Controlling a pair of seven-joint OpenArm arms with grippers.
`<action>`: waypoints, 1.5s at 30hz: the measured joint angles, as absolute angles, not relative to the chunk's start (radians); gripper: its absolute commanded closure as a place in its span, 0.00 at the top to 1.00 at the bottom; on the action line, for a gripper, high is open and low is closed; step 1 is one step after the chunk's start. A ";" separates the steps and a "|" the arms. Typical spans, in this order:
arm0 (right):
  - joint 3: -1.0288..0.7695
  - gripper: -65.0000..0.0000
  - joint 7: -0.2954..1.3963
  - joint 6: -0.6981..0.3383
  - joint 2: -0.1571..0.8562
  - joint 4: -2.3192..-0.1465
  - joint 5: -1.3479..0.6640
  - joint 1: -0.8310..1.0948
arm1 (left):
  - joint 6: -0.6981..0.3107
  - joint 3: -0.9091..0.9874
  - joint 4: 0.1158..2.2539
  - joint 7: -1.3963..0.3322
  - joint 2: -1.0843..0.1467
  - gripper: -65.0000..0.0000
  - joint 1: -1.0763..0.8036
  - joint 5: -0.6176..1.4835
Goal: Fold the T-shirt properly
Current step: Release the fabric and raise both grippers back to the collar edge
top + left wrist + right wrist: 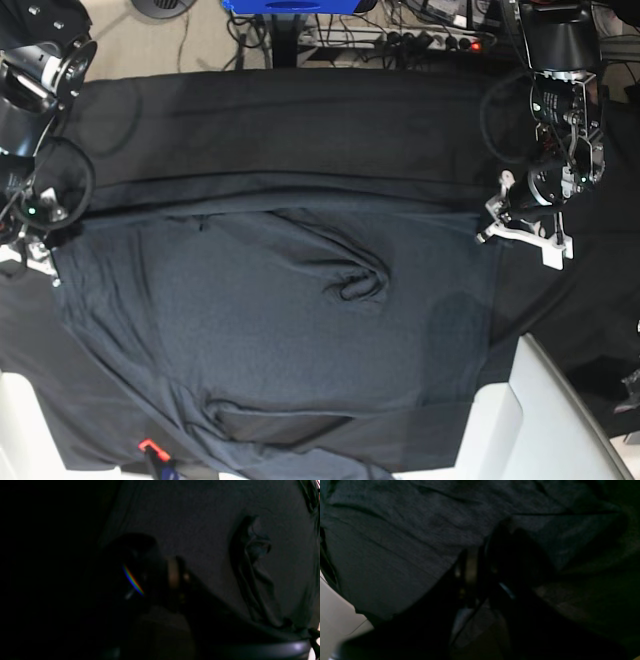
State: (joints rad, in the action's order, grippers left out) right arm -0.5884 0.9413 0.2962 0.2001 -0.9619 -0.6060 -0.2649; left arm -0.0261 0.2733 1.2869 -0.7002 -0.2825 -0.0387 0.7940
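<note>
The T-shirt lies spread out on the black table cloth, dark charcoal with a small bunched crease near its middle. My left gripper sits at the shirt's upper right edge in the base view. My right gripper sits at the shirt's left edge. The left wrist view shows the knit fabric and the crease behind a dark, blurred finger. In the right wrist view the wrinkled shirt lies under a black finger. How either pair of jaws stands is too dark to read.
White surfaces border the table at the lower right and lower left corners. A small red item lies by the shirt's lower left hem. Cables and a blue object lie beyond the far edge.
</note>
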 measured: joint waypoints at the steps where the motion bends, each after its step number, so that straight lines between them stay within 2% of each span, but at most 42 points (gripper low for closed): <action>1: -0.589 0.38 0.941 0.296 0.199 -0.962 -0.606 -0.265 | -0.026 0.273 1.287 -0.700 -0.282 0.38 -0.038 0.795; 3: -0.589 0.53 0.941 0.295 0.199 -0.963 -0.607 -0.265 | -0.027 0.273 1.287 -0.700 -0.282 0.51 -0.034 0.795; 5: -0.608 0.61 0.936 0.279 0.196 -0.963 -0.607 -0.265 | -0.026 0.273 1.287 -0.700 -0.282 0.62 -0.031 0.797; 7: -0.657 0.61 0.889 0.218 0.191 -0.963 -0.619 -0.266 | -0.026 0.274 1.287 -0.700 -0.283 0.70 -0.030 0.797; 10: -0.722 0.61 0.827 0.073 0.190 -0.965 -0.659 -0.259 | -0.027 0.274 1.287 -0.691 -0.283 0.74 -0.023 0.794; 13: -0.757 0.61 0.809 -0.035 0.190 -0.967 -0.703 -0.238 | -0.031 0.325 1.287 -0.602 -0.273 0.74 -0.012 0.809; 16: -0.774 0.58 0.816 -0.119 0.187 -0.984 -0.739 -0.213 | -0.030 0.396 1.304 -0.607 -0.281 0.74 -0.017 0.809; 21: -0.801 0.43 0.814 -0.125 0.175 -1.284 -0.806 -0.032 | -0.031 0.527 1.463 -0.594 -0.289 0.74 -0.142 0.804; 25: -0.844 0.42 0.818 -0.138 0.067 -1.415 -0.911 0.109 | -0.044 0.539 1.542 -0.601 -0.298 0.73 -0.334 0.799; 27: -0.877 0.42 0.830 -0.131 0.016 -1.375 -0.905 0.117 | -0.089 0.543 1.546 -0.610 -0.303 0.73 -0.402 0.788; 30: -0.887 0.43 0.813 -0.133 0.029 -1.276 -0.896 0.106 | -0.169 0.546 1.547 -0.591 -0.303 0.73 -0.455 0.796; 33: -0.894 0.56 0.805 -0.133 0.041 -1.187 -0.899 0.085 | -0.241 0.542 1.547 -0.594 -0.302 0.73 -0.499 0.801; 37: -0.893 0.58 0.796 -0.152 0.073 -1.090 -0.931 0.049 | -0.248 0.546 1.543 -0.593 -0.299 0.73 -0.517 0.794; 41: -0.893 0.58 0.728 -0.237 0.098 -0.999 -0.935 0.017 | -0.256 0.546 1.516 -0.595 -0.282 0.73 -0.509 0.797; 45: -0.892 0.58 0.714 -0.252 0.135 -0.913 -0.960 -0.010 | -0.251 0.546 1.504 -0.594 -0.286 0.73 -0.516 0.794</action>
State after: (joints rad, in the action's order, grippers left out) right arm -0.8921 0.7139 -0.2520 0.1352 -0.9134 -0.9600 -0.0097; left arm -0.2512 0.5465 1.5040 -0.5938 -0.2855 -0.5156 0.7937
